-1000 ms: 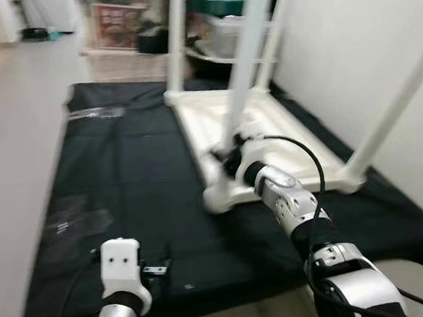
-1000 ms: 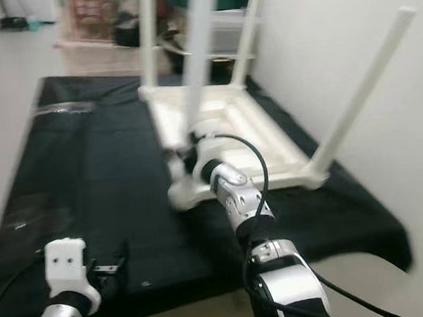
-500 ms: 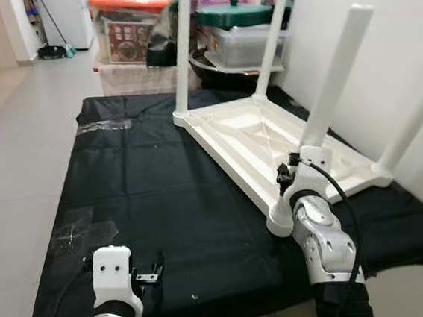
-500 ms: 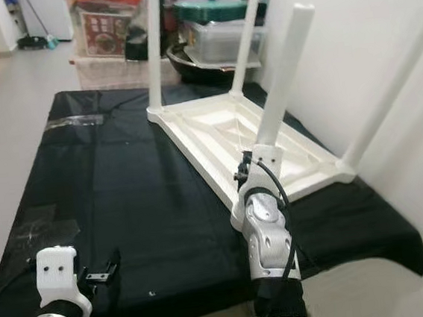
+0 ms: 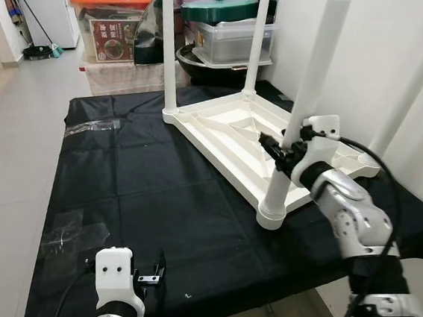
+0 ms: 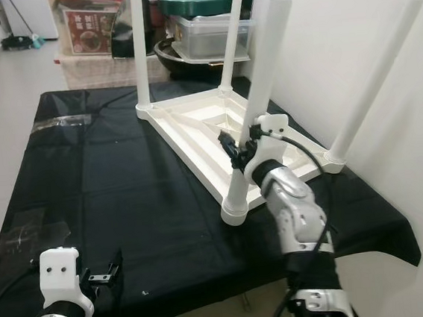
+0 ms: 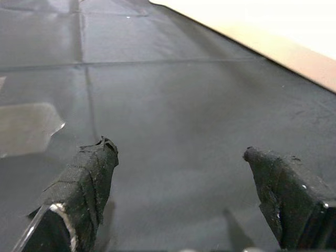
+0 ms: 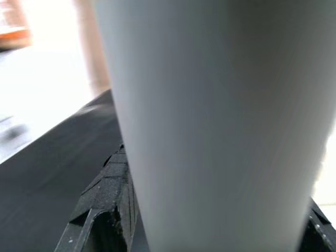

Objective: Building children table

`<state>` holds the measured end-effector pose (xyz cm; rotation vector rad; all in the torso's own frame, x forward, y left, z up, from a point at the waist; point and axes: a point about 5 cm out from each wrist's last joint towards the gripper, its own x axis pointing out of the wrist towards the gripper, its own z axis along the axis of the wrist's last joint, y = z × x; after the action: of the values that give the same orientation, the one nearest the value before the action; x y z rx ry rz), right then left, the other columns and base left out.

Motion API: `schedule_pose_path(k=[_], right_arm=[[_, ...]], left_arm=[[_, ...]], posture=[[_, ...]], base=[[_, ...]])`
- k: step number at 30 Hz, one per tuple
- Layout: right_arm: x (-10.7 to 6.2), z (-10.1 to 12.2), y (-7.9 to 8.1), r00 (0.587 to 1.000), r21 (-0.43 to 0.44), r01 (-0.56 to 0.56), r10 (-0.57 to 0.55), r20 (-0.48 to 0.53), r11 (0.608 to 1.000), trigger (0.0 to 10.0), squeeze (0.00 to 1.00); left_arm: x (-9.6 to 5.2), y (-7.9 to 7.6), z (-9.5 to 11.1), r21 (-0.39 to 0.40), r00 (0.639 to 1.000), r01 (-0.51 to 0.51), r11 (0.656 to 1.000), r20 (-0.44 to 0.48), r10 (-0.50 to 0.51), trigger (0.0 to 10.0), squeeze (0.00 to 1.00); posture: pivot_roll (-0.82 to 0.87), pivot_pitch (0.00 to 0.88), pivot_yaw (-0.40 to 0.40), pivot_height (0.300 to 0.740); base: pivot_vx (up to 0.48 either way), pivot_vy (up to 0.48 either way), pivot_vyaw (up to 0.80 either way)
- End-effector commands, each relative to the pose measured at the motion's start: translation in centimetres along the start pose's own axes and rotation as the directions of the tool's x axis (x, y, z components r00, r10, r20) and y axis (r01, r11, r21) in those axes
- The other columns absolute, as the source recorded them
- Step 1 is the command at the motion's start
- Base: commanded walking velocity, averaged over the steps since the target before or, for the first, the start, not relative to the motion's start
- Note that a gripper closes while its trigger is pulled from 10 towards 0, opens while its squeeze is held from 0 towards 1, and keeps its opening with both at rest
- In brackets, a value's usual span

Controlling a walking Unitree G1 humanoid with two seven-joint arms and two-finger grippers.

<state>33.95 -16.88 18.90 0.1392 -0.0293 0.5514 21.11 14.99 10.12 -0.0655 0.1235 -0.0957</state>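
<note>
While the right gripper (image 5: 280, 152) had its jaws clamped around the near table leg (image 5: 305, 104), seating it well meant twisting squarely; the left gripper (image 7: 178, 173) hovered, jaws wide.

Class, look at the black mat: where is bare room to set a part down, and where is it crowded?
Bare: the black mat between the clear tape patches and the upturned table, ahead of the left end effector. Crowded: the right side, where the right end effector grips the near leg.

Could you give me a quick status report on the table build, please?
Right gripper clamped on nearest table leg. Left gripper open, idle over black mat. Upturned table, four legs up.
</note>
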Motion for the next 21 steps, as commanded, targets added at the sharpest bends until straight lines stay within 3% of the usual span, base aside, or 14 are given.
schedule_pose_path(k=[1,6,7,8,9,10,11,14,15,16,18,19,20,21], right_arm=[[0.5,-2.7,2.1,0.969,0.038,-0.224,0.226,-0.097,0.974,10.0,0.00],[1.3,-4.8,3.6,0.923,0.071,-0.342,0.349,-0.159,0.937,10.0,0.00],[2.1,-4.8,3.8,0.931,0.083,-0.330,0.339,-0.137,0.940,5.0,0.00],[2.5,-4.7,3.8,0.938,0.089,-0.317,0.326,-0.118,0.944,5.0,0.00],[3.3,-4.4,3.4,0.962,0.108,-0.248,0.258,-0.089,0.963,1.1,0.00],[3.7,-4.2,3.1,0.975,0.125,-0.201,0.211,-0.073,0.972,1.1,0.00],[4.2,-4.0,2.5,0.992,0.124,-0.096,0.105,-0.068,0.988,0.0,0.00],[4.5,-3.9,2.1,0.997,0.122,-0.032,0.040,-0.064,0.992,0.0,0.00],[4.6,-4.0,1.1,0.987,0.111,0.139,-0.128,-0.098,0.984,0.0,0.00],[3.7,-4.8,-1.1,0.882,0.095,0.456,-0.434,-0.184,0.885,0.0,0.00],[3.7,-4.8,-1.1,0.882,0.095,0.456,-0.434,-0.184,0.885,0.0,0.00],[1.4,-5.8,-2.7,0.704,0.005,0.689,-0.667,-0.244,0.725,0.0,0.00],[1.4,-5.8,-2.7,0.704,0.005,0.689,-0.667,-0.244,0.725,0.0,0.00],[-0.9,-6.3,-2.8,0.552,-0.072,0.810,-0.798,-0.242,0.582,0.0,0.00]], left_arm=[[0.2,-0.5,-0.2,-0.021,1.000,0.013,1.000,-0.001,-0.013,10.0,0.00],[0.1,-0.6,-0.2,-0.017,1.000,0.019,1.000,-0.001,-0.019,10.0,0.00],[0.1,-0.6,-0.2,-0.015,1.000,0.018,1.000,-0.001,-0.018,10.0,0.00],[0.1,-0.6,-0.1,-0.014,1.000,0.017,1.000,0.000,-0.017,10.0,0.00],[0.1,-0.7,-0.1,-0.012,1.000,0.016,1.000,0.001,-0.016,10.0,0.00],[0.1,-0.7,-0.1,-0.011,1.000,0.016,1.000,0.002,-0.016,10.0,0.00],[0.1,-0.6,0.0,-0.010,1.000,0.013,1.000,0.004,-0.013,10.0,0.00],[0.1,-0.6,0.0,-0.009,1.000,0.012,1.000,0.006,-0.011,10.0,0.00],[0.0,-0.5,0.0,-0.007,1.000,0.008,1.000,0.005,-0.008,10.0,0.00],[-0.1,-0.4,-0.1,-0.006,1.000,0.002,1.000,0.003,-0.002,10.0,0.00],[-0.1,-0.4,-0.1,-0.006,1.000,0.002,1.000,0.003,-0.002,10.0,0.00],[-0.1,-0.3,-0.1,-0.007,1.000,-0.001,1.000,0.002,0.001,10.0,0.00],[-0.1,-0.3,-0.1,-0.007,1.000,-0.001,1.000,0.002,0.001,10.0,0.00],[-0.2,-0.3,-0.2,-0.008,1.000,0.000,1.000,-0.001,0.000,10.0,0.00]], posture=[[0.15,0.000,-0.137,0.740],[0.17,0.000,-0.146,0.740],[0.18,0.000,-0.149,0.740],[0.18,0.000,-0.150,0.740],[0.19,0.000,-0.153,0.740],[0.19,0.000,-0.153,0.740],[0.19,0.000,-0.156,0.740],[0.19,0.000,-0.156,0.740],[0.20,0.000,-0.162,0.740],[0.19,0.000,-0.165,0.740],[0.19,0.000,-0.165,0.740],[0.18,0.000,-0.166,0.740],[0.18,0.000,-0.166,0.740],[0.18,0.000,-0.160,0.740]], base=[[0.000,0.000,0.00],[0.000,0.000,0.00],[0.000,0.000,0.00],[0.000,0.000,0.00],[0.000,0.000,0.00],[0.000,0.000,0.00],[0.000,0.000,0.00],[0.000,0.000,0.00],[0.000,0.000,0.00],[0.000,0.000,0.00],[0.000,0.000,0.00],[0.000,0.000,0.00],[0.000,0.000,0.00],[0.000,0.000,0.00]])
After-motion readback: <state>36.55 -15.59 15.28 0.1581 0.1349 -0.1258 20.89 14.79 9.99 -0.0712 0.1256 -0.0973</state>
